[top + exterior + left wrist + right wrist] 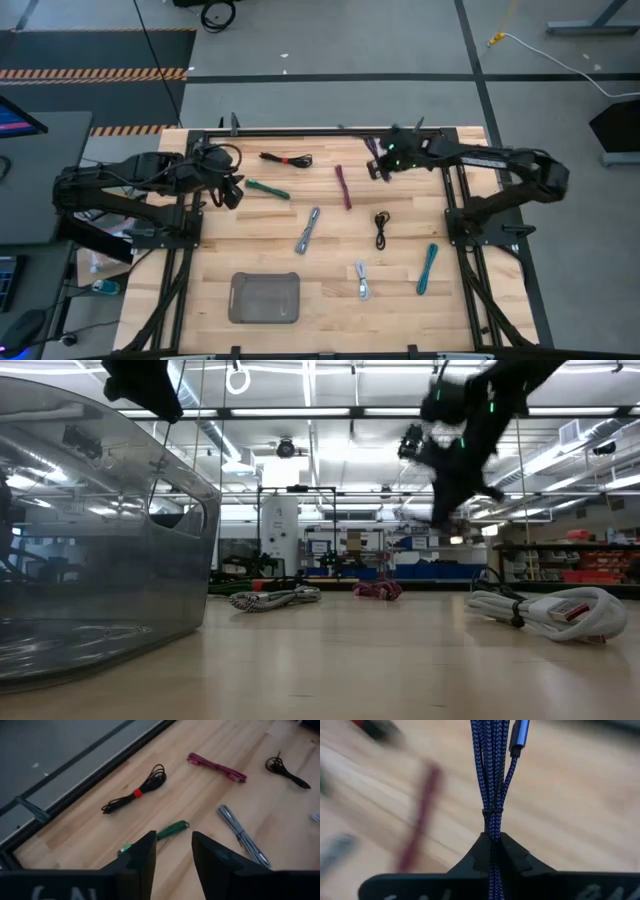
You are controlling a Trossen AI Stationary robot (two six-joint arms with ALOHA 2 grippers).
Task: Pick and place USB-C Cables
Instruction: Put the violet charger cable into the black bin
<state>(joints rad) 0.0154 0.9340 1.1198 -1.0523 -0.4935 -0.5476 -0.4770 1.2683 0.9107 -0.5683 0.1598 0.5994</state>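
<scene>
— Which cable is in hand?

— The braided dark blue USB-C cable (492,775), a folded bundle cinched by a thin tie, is clamped between the closed fingers of the right gripper (492,847); its long axis runs straight out from the fingertips, metal plug at the far end. The gripper is raised above the far right part of the pale wooden table (330,290).

— And the rest?

— The maroon braided cable (343,187) lies near-to-far at the table's middle, the grey woven one (308,230) slanted just nearer. The black cable with a red band (286,159) lies crosswise at the far edge; a black coil (381,228), a white bundle (361,280) and a teal cable (428,268) lie to the right. The translucent grey plastic tray (265,298) sits near.

— The left arm?

— The left gripper (173,851), fingers apart, hovers over the glossy green cable (167,832) at far left.
</scene>
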